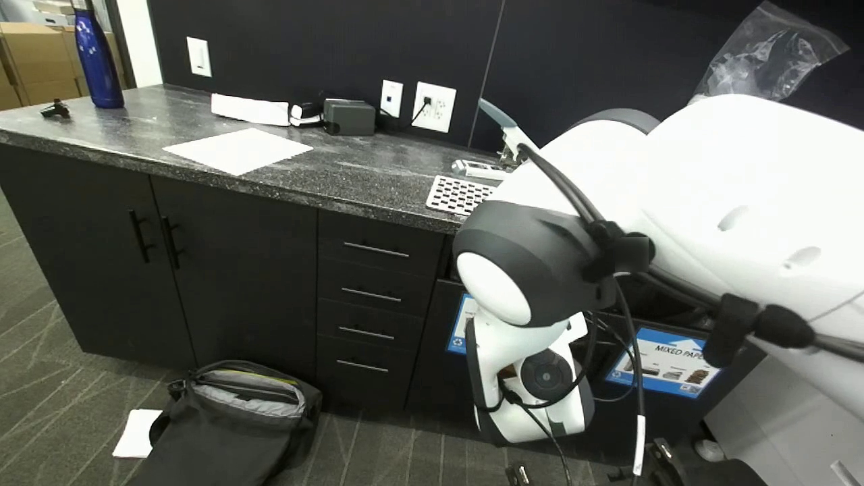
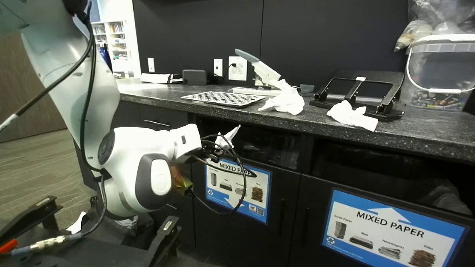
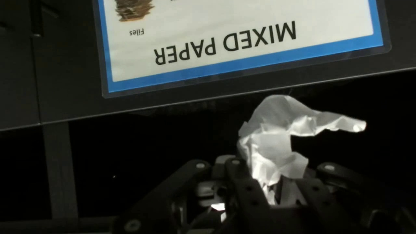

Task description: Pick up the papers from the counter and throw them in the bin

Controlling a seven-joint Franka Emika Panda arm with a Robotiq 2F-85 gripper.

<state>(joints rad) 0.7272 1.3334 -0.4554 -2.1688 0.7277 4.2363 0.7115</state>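
Wrist view: the gripper pinches a crumpled paper before the dark bin opening. In an exterior view these sit below the front edge of the counter, along which lie a second wad and a third wad. Disposal looks the step in hand; next likely calls for reaching inside, then letting go.

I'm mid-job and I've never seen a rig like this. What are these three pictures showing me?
The white machine is a robot arm. Two pictures look on from outside; the third, the wrist view, rides with its two-fingered gripper, which holds a crumpled paper. The MIXED PAPER sign reads upside down there. On the counter lie a flat white sheet, a checkered mat, one paper wad near the mat and another wad farther along. A blue bottle stands near one end.
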